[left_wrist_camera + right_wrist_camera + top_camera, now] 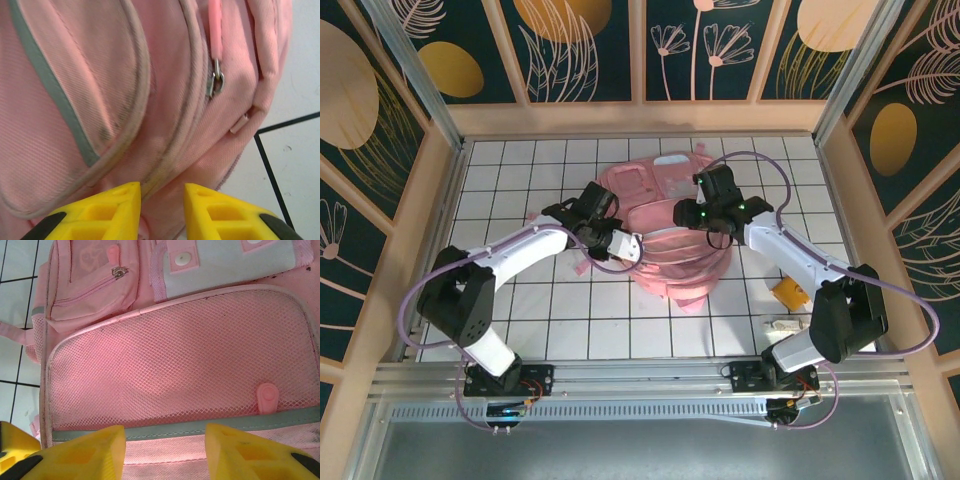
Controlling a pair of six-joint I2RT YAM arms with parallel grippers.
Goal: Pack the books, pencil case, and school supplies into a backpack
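**Both grippers parted over the pink backpack**

The backpack (670, 265) lies flat on the white tiled table (520, 310), and both arms reach in over it from the near side.

The left gripper (628, 246) sits at the backpack's left edge. In the left wrist view its yellow fingers (112, 210) stand apart, released, with a piped seam of the backpack (100, 75) running down into the gap between them. Whether the pads touch the fabric cannot be told. Just beyond the seam, a metal zipper pull (217, 82) hangs on the backpack's side, and a grey strip (50, 85) crosses the panel on the other side of the seam.

The right gripper (703, 216) hovers over the backpack's right half. In the right wrist view its fingers (90, 450) are spread wide and hold nothing. Between them lies the backpack's mesh pocket (180, 360), bordered by a grey reflective strip (165, 431) and carrying a pink snap tab (267, 396). Beyond the mesh are a small zipped pocket (90, 275) and a pale flap (225, 262).

To the right of the backpack, well apart from it, a small orange square item (790, 292) rests on the tiles, with a tiny whitish item (782, 325) just nearer the arm bases.
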